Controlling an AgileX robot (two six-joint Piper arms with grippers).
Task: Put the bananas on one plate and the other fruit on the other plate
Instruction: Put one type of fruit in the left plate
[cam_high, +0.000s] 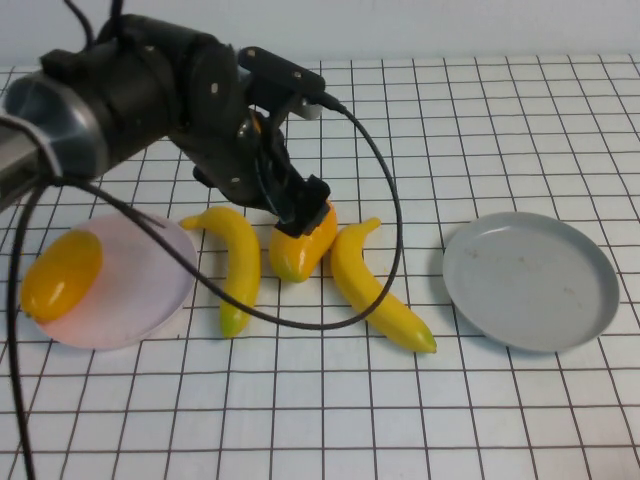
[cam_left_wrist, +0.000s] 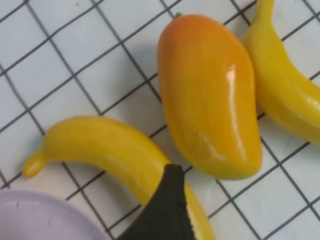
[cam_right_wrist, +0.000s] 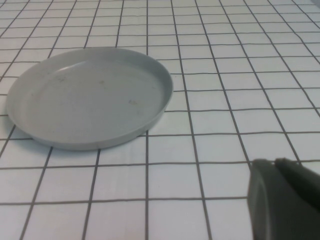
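Note:
One mango-like fruit (cam_high: 62, 272) lies on the pink plate (cam_high: 150, 290) at the left. The other fruit (cam_high: 298, 250) (cam_left_wrist: 207, 95) lies on the table between the two bananas (cam_high: 238, 265) (cam_high: 378, 292). My left gripper (cam_high: 302, 215) hovers open just above this fruit's far end and holds nothing. In the left wrist view only one of its fingers (cam_left_wrist: 162, 210) shows, over the left banana (cam_left_wrist: 110, 150); the right banana (cam_left_wrist: 285, 85) touches the fruit. The grey plate (cam_high: 530, 280) (cam_right_wrist: 85, 97) holds nothing. My right gripper (cam_right_wrist: 274, 164) is shut and empty, low over the table near the grey plate.
A white gridded table (cam_high: 330, 420) lies under everything. The left arm's black cable (cam_high: 385, 200) loops over the right banana. The pink plate's rim (cam_left_wrist: 40, 220) shows beside the left banana.

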